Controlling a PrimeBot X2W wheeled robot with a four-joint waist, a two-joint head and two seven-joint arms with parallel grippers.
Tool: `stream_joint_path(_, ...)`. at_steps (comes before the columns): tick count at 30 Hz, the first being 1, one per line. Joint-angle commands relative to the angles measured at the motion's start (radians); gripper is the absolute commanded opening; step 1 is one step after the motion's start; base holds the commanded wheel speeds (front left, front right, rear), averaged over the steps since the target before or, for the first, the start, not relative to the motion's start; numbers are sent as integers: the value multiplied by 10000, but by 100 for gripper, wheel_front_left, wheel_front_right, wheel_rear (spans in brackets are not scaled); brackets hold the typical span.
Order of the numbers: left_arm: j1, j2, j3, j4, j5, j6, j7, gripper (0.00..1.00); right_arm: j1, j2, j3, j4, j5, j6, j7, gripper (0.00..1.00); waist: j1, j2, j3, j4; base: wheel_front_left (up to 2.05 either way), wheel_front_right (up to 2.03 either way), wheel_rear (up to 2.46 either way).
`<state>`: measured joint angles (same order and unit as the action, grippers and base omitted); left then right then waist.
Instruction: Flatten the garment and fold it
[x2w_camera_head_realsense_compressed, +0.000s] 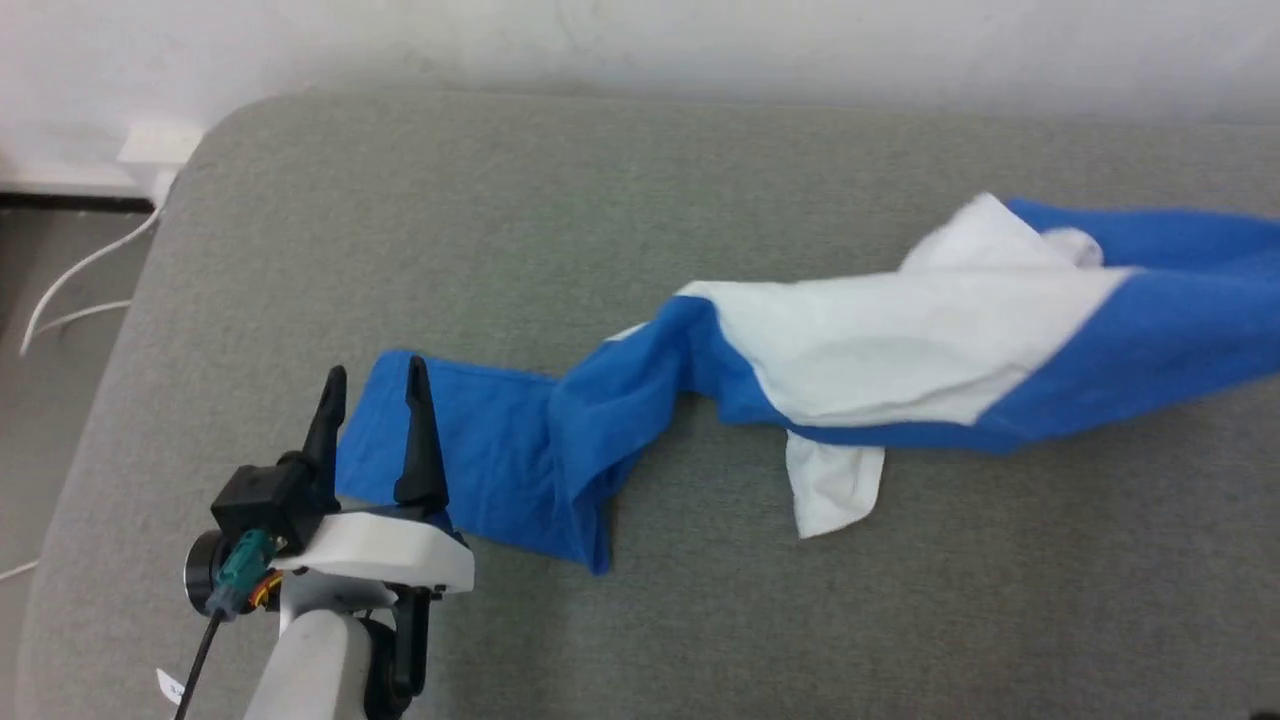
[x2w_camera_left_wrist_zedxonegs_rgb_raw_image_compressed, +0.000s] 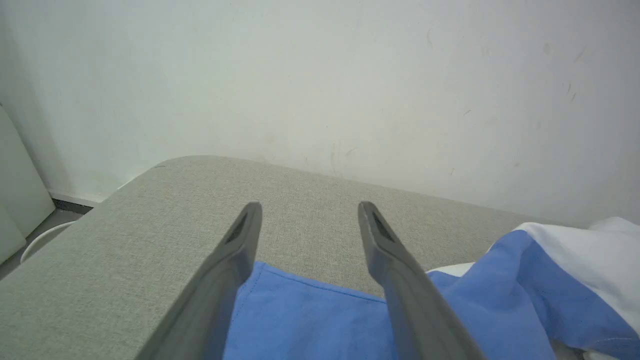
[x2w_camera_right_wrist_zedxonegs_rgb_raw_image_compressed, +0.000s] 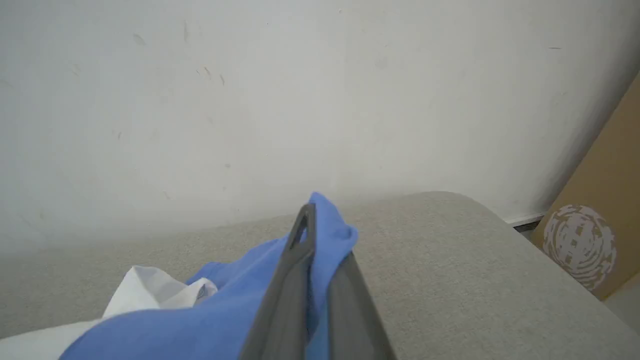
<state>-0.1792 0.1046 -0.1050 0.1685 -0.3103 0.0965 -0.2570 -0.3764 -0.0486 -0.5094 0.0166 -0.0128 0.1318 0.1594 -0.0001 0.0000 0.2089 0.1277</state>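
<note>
Your right claw (x2w_camera_right_wrist_zedxonegs_rgb_raw_image_compressed: 324, 234) is clamped on a blue fold of the T-shirt (x2w_camera_head_realsense_compressed: 900, 350), which lies twisted like a rope across the grey worktop (x2w_camera_head_realsense_compressed: 400, 200). Your left claw (x2w_camera_head_realsense_compressed: 375, 370) hangs wide over the blue sleeve end, gripping nothing. Pull right now and that loose end will likely drag, tightening the twist rather than flattening it.

No legible text; a wordless round print (x2w_camera_right_wrist_zedxonegs_rgb_raw_image_compressed: 579, 245) on brown cardboard (x2w_camera_right_wrist_zedxonegs_rgb_raw_image_compressed: 616, 160).
</note>
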Motion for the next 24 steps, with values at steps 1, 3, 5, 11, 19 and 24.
stream_joint_path(1,129,-36,15,23,76,-70,-47,100,349,-18,-218,-81,197,-11,137,0,1,0,-312,-502,0,0,0)
stream_joint_path(3,140,-42,2,57,114,-112,-47,100,898,-18,-613,13,501,-11,480,0,1,0,-342,-694,0,0,0)
stream_joint_path(5,131,-43,-35,110,149,-151,-47,100,1412,-18,-874,334,737,-11,896,0,1,0,-361,-849,0,0,0)
stream_joint_path(11,100,-3,-41,209,183,-199,-47,100,2398,-17,-1066,1758,1062,-11,2239,0,1,0,-427,-1269,0,0,0)
stream_joint_path(19,109,-5,-150,288,220,-238,-47,100,2746,-17,-607,1142,880,-11,867,100,1,0,-601,-1576,0,0,0)
stream_joint_path(24,100,-20,-446,357,262,-474,-47,100,3205,-17,740,161,778,-11,-1075,100,1,0,-800,-1626,0,0,0)
